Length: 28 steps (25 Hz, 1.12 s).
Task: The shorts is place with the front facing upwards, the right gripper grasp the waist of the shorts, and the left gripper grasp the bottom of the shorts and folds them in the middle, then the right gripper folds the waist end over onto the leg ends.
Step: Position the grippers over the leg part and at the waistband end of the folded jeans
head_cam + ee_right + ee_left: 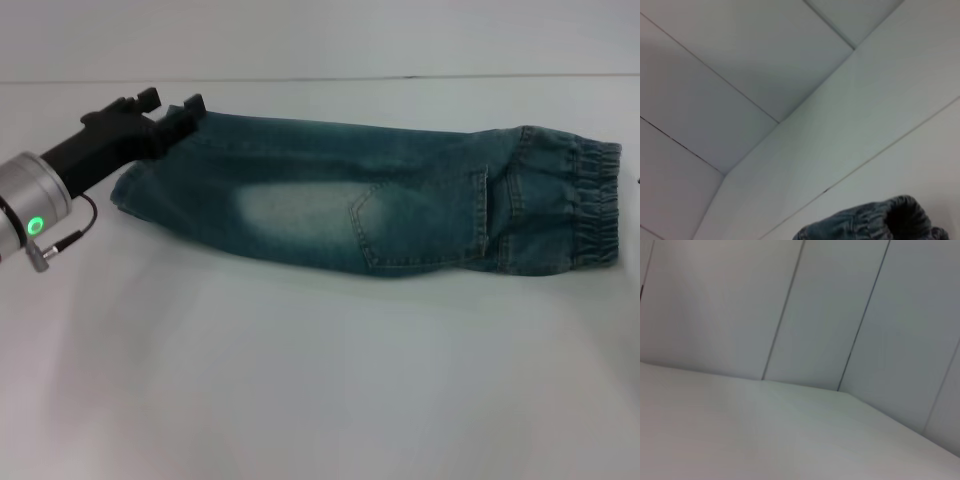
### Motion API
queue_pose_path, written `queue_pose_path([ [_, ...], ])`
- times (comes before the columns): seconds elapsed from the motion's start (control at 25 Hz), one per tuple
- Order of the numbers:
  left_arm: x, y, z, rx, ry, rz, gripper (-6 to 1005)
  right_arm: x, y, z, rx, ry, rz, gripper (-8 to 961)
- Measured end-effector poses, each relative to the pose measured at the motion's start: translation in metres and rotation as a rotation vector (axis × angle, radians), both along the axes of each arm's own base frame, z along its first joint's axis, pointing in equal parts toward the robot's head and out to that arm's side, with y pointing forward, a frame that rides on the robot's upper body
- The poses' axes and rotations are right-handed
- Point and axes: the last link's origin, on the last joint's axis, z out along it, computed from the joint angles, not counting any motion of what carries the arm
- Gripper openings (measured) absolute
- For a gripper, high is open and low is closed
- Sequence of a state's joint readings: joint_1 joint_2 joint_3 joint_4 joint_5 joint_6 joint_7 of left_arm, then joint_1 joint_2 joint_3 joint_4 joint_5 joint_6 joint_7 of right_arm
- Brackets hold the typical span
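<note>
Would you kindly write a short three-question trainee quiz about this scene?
1. True or false: the waist of the shorts lies toward the robot's left.
2. Which pincer is at the leg ends? A: left pincer. B: the right one.
3. Fill in: the shorts lie on a white ____.
Key: 1 false; 2 A; 3 table.

No readable text, labels or numbers anywhere.

Bare table [320,380] lies open before the shorts [380,205], unobstructed.
</note>
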<state>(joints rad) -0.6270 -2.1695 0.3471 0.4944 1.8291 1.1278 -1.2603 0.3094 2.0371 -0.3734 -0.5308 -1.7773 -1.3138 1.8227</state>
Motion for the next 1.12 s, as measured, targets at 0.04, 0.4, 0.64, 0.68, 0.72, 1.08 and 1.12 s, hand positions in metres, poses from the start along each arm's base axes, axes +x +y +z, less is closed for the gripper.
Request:
queue_pose_path([
  [0.04, -0.001, -0.003, -0.001, -0.005, -0.001, -0.01, 741, 0.002, -0.003, -0.001, 0.005, -0.003, -0.005, 870],
  [0.4, -0.003, -0.019, -0.011, -0.05, 0.007, -0.049, 734, 0.004, 0.003, -0.012, 0.01, -0.044, -0.044, 868],
  [0.64, -0.003, -0.021, -0.012, -0.056, 0.0, -0.054, 733, -0.008, 0.023, -0.025, -0.036, -0.071, -0.027, 860],
  [0.68, -0.003, -0.021, -0.013, -0.057, -0.001, -0.056, 733, -0.01, 0.026, -0.028, -0.048, -0.074, -0.025, 860],
  [0.72, -0.003, -0.021, -0.013, -0.058, -0.001, -0.058, 733, -0.011, 0.028, -0.031, -0.056, -0.077, -0.024, 859],
  [1.08, 0.002, -0.021, -0.016, -0.071, 0.003, -0.08, 734, -0.021, 0.034, -0.04, -0.104, -0.067, 0.002, 823],
  [1.12, 0.002, -0.021, -0.016, -0.072, 0.002, -0.084, 734, -0.021, 0.034, -0.039, -0.107, -0.061, 0.007, 791],
])
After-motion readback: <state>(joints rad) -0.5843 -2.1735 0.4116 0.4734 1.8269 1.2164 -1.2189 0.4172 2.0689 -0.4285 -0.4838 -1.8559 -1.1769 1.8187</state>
